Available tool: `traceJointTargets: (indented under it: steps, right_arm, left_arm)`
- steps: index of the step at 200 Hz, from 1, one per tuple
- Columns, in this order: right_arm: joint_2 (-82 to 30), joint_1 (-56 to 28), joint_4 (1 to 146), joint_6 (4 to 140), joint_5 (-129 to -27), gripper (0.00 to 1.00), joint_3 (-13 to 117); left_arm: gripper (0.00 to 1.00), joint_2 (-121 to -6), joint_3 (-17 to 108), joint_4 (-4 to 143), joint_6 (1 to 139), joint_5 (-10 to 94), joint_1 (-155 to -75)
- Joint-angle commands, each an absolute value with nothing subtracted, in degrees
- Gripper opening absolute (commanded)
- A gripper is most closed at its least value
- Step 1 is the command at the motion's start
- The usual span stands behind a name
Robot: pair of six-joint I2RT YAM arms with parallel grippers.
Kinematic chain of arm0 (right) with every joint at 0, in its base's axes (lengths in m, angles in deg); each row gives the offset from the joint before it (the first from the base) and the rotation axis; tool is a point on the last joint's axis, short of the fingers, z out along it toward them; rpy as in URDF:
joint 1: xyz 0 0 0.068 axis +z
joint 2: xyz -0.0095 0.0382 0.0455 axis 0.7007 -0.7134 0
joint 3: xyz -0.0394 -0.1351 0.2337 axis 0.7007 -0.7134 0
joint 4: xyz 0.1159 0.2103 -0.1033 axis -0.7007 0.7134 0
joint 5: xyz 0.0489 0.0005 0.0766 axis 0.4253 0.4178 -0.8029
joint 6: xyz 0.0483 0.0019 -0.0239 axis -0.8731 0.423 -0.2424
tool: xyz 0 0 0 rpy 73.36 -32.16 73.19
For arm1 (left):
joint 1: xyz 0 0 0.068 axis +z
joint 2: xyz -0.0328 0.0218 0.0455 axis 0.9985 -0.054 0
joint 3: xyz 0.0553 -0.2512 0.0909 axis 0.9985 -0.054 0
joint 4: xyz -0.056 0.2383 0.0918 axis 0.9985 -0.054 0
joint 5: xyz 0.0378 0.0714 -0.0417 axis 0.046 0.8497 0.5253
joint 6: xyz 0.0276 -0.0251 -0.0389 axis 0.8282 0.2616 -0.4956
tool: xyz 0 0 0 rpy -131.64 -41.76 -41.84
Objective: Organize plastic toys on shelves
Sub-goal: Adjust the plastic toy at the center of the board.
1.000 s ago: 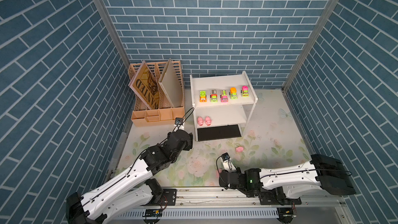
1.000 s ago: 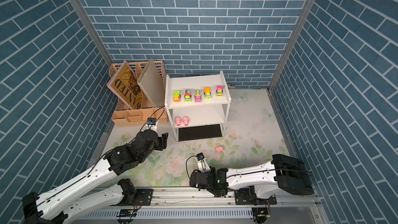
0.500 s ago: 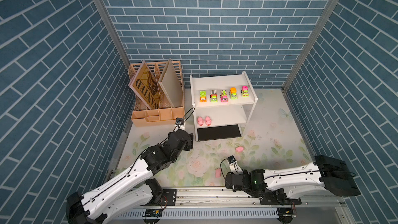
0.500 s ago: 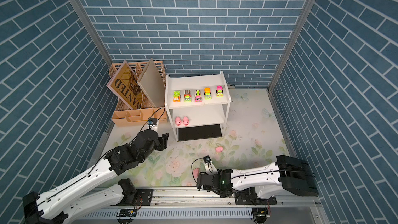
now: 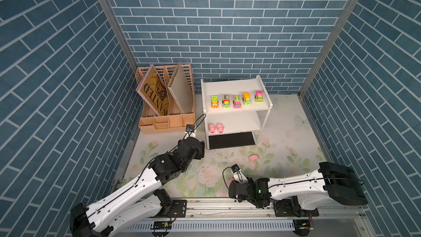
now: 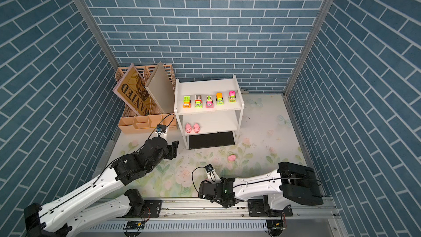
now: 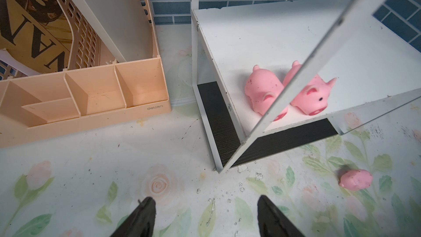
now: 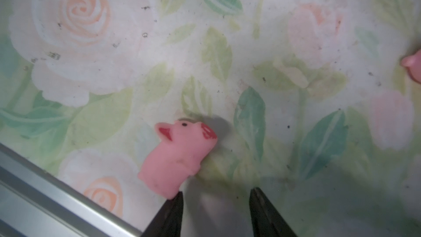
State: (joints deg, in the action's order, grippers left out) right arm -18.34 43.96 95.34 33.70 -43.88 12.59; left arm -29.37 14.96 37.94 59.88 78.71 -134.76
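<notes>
Backed right gripper (image 8: 216, 192) to six o'clock of shelves (image 5: 230, 83), part-open and empty (left gripper (image 7: 205, 199) wide), leaving pig (image 8: 180, 156) beside it ungrasped.

A peach file organizer (image 5: 164, 130) holds a WANTED poster (image 5: 156, 94) and a pale board (image 5: 180, 94).

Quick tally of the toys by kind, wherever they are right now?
Toy trucks: 5, on the top shelf.
Pink pigs: 4: two on the middle shelf, one loose on the mat, one beside the right gripper.
Total: 9.
</notes>
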Motion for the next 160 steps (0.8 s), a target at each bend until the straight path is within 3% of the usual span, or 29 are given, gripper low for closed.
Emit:
traceJointTargets:
  steps: [1, 109, 160]
  right_arm:
    - [-15.9, 43.3, 101.7, 32.0, -42.0, 0.51, 15.2]
    - [-17.9, 36.7, 88.6, 38.3, -48.9, 0.5, 12.1]
    - [-8.8, 37.1, 93.3, 33.8, -50.1, 0.49, 4.1]
  left_arm:
    - [0.73, -29.7, 14.3, 38.3, 60.6, 79.0, -134.6]
    - [0.73, -30.1, 14.3, 38.3, 60.6, 78.5, -134.7]
    - [0.73, -31.0, 14.2, 38.6, 60.7, 77.7, -134.7]
